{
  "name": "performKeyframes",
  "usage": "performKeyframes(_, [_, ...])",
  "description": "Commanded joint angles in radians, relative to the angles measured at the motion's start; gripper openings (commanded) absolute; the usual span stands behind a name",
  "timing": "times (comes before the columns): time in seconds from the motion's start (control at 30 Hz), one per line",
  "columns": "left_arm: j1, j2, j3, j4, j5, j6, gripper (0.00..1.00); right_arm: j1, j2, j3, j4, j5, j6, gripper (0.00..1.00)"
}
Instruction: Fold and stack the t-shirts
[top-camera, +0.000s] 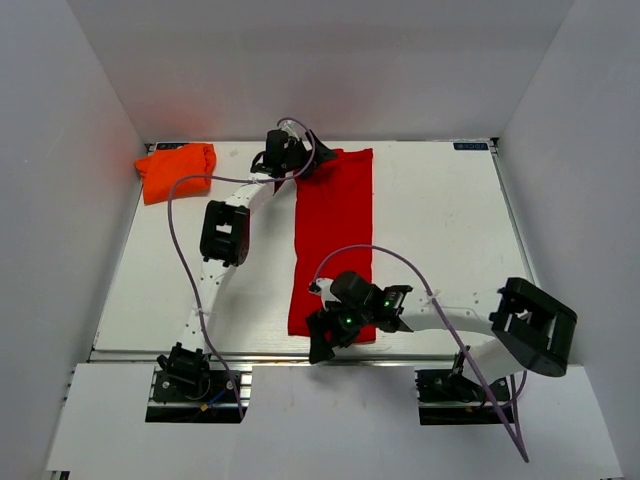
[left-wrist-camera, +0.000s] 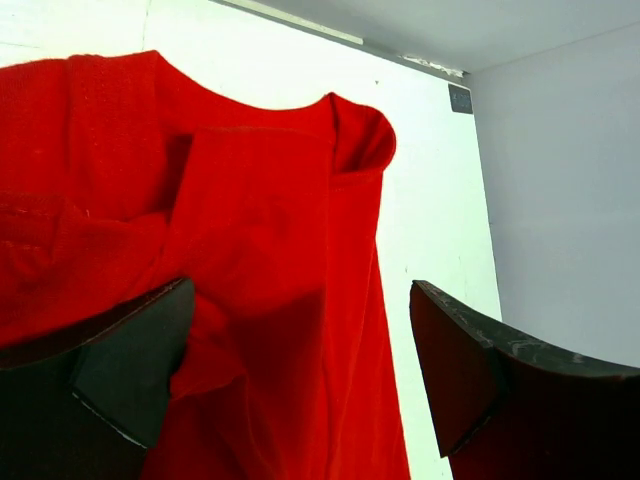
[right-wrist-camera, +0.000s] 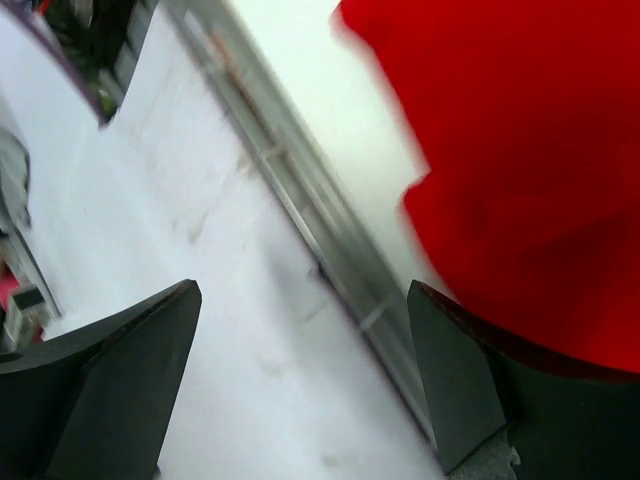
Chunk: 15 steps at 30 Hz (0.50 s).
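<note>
Orange tee (top-camera: 176, 171): bunched in a rough fold at the upper left corner of the desk (top-camera: 440, 230), touching the far edge, well apart from everything else.

Left claw (left-wrist-camera: 300, 370): at the upper middle of the top view, over the collar end of the red tee (top-camera: 335, 240). Jaws wide open, gripping nothing. In the left wrist view, red cloth fills the gap between the fingers (left-wrist-camera: 130, 370); the neckline curve and a folded-over flap sit just past the tips. Can't tell if the tips touch the cloth.

Red tee: folded into a long narrow strip, running from the far edge at top centre down to near the front edge. Lies flat, edges fairly straight, a little rumpled at the collar end.

Right claw (right-wrist-camera: 300, 370): lower middle of the top view, at the strip's near left corner. Jaws wide open, nothing held. The right wrist view is blurred: bare desk and the front rail show between the fingers, and the red hem sits upper right, reaching the right finger (right-wrist-camera: 470, 390). Contact unclear.
</note>
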<state>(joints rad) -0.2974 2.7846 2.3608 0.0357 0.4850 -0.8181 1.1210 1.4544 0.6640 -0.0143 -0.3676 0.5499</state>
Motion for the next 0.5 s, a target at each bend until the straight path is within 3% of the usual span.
performKeyframes(0.0, [0.006,-0.040,-0.038,-0.095,-0.074,0.023,1.00,0.013,-0.097,0.069,-0.122,0.021,-0.100,0.90])
performKeyframes(0.17, [0.006,-0.192,-0.017,-0.118,-0.065,0.112,1.00,0.000,-0.121,0.213,-0.332,0.206,-0.140,0.90])
performKeyframes(0.37, [0.018,-0.419,-0.090,-0.168,-0.079,0.229,1.00,-0.020,-0.131,0.353,-0.433,0.243,-0.168,0.90])
performKeyframes(0.47, [0.030,-0.511,-0.110,-0.252,-0.056,0.272,1.00,-0.044,-0.137,0.443,-0.506,0.410,-0.176,0.90])
